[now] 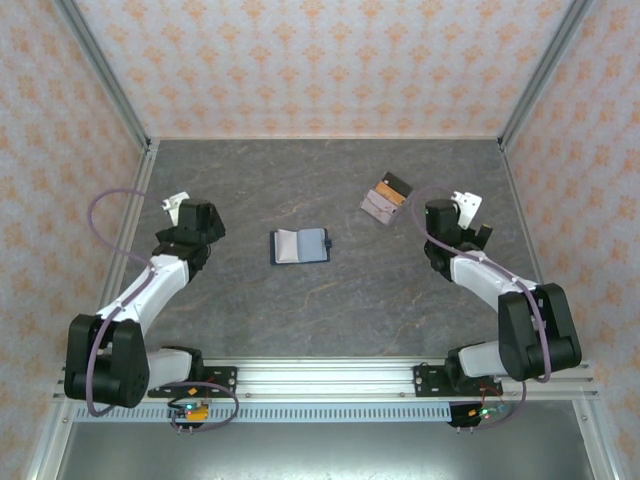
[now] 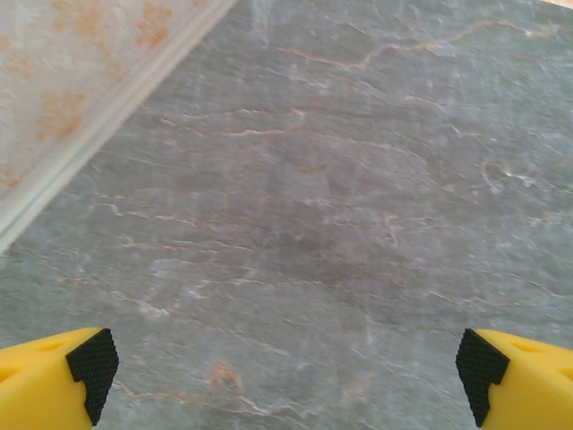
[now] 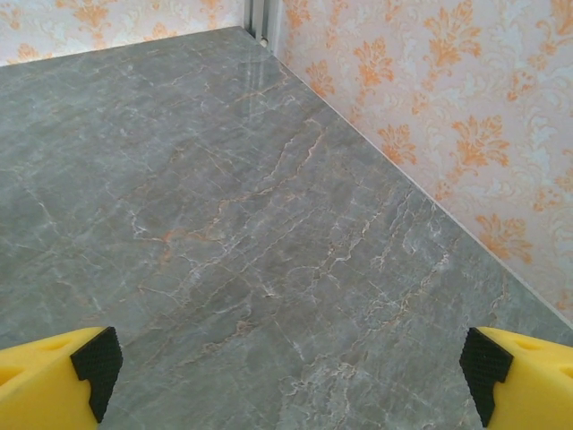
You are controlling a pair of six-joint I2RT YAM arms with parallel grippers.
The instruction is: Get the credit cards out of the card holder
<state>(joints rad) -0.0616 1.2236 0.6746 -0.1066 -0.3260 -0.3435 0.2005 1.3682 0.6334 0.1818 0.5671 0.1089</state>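
1. Top view: card holder (image 1: 300, 246) lies open and flat near the centre of the worktop (image 1: 300, 330), grey lining up, dark tab on its 3 o'clock edge.
2. Same view: credit cards (image 1: 386, 201) sit in a loose fanned pile at about 2 o'clock from the holder, well apart from it. Pinkish, orange and black faces show. Can't tell if any card sits in the holder's pockets.
3. Left wrist view: left pincer (image 2: 286, 376) is spread wide and grips nothing. Yellow fingers with black pads (image 2: 92, 363) sit at 8 and 4 o'clock of the frame, bare marble between them. Patterned wall (image 2: 63, 81) at 10 o'clock.
4. Right wrist view: right pincer (image 3: 291, 367) is also spread wide, nothing gripped, bare marble between the pads. Wall runs along 2 o'clock, corner post (image 3: 261, 22) at 12.
5. Pose, top view: left arm (image 1: 150, 285) is folded at the elbow, wrist at 9 o'clock of the holder, well apart from it.
6. Right arm (image 1: 490, 285) mirrors it, wrist at 3 o'clock of the holder and near the card pile, on the pile's 4 o'clock side.
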